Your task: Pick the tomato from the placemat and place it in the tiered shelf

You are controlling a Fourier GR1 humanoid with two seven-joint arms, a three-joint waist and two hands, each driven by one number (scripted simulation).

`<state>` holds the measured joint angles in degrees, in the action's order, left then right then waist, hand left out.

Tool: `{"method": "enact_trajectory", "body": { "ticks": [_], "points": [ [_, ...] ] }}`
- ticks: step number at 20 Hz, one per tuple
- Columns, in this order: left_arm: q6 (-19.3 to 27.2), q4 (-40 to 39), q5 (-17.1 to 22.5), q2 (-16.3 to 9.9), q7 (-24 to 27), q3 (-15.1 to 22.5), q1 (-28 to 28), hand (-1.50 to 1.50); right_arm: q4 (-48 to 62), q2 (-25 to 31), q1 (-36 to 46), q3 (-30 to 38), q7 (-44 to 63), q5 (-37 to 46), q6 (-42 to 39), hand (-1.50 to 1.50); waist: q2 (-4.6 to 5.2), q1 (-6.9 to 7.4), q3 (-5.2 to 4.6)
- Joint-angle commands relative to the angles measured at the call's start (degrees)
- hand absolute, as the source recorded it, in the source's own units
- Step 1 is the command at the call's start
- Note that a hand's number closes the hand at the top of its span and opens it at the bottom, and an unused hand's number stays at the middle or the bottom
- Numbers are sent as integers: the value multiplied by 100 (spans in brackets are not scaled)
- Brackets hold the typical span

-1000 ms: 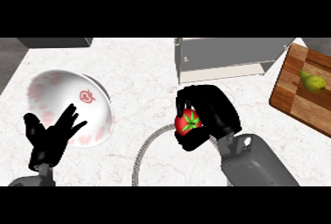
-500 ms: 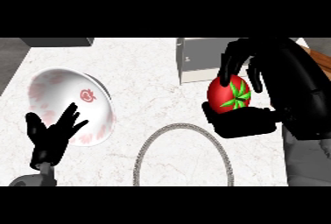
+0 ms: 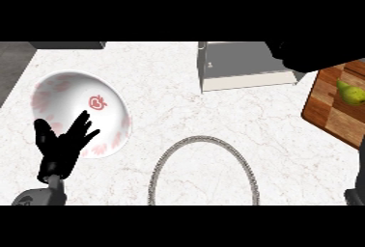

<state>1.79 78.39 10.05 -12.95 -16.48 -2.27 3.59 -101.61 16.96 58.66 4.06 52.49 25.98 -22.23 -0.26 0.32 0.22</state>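
White marble counter [image 3: 178, 120], seen from steeply above, with a dark strip along its far left edge.

Near the left edge: round white bowl [image 3: 64, 91] with pink-red markings and a small red emblem near its middle.

At the near left corner: left hand [image 3: 63, 144], black, on a grey forearm rising from the lower edge; fingers straight and spread, pointing away, overlapping the bowl's near rim and holding nothing.

At the middle of the near edge: placemat [image 3: 158, 166], shown as a round grey braided ring, its near part cut off by the lower edge.

At the far edge, right of centre: tiered shelf [image 3: 239, 67], a grey boxlike unit with a pale front lip.

Over the shelf's far right corner: right hand [image 3: 306, 55], only a black mass cut off by the upper edge; open or closed cannot be told. Tomato not visible anywhere.

At the right edge: wooden cutting board [image 3: 335, 116], set at an angle, bearing a green pear [image 3: 349, 91].
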Motion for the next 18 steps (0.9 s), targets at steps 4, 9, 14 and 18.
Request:
{"method": "enact_trajectory", "body": {
  "ticks": [4, 9, 14, 18],
  "points": [
    [-15, -367, -108, 181, 225, 38, -72, 0, 1575, 654, 711, 645, -796, -38, 12, 150, 46, 20, -27],
    [-341, -438, 32, -3, 243, -91, -56, 0, 2640, 694, 915, 487, -1483, 240, 277, 150, 54, 48, -27],
    [-51, -259, -161, 199, 138, 45, -43, 0, 3943, 1102, 1331, 539, -2472, 278, 99, 150, 68, 88, -26],
    [-24, -43, -148, 171, -26, 14, -84, 0, 4569, 982, 1655, 260, -2793, 627, 323, 150, 60, 99, -27]
  ]
}}
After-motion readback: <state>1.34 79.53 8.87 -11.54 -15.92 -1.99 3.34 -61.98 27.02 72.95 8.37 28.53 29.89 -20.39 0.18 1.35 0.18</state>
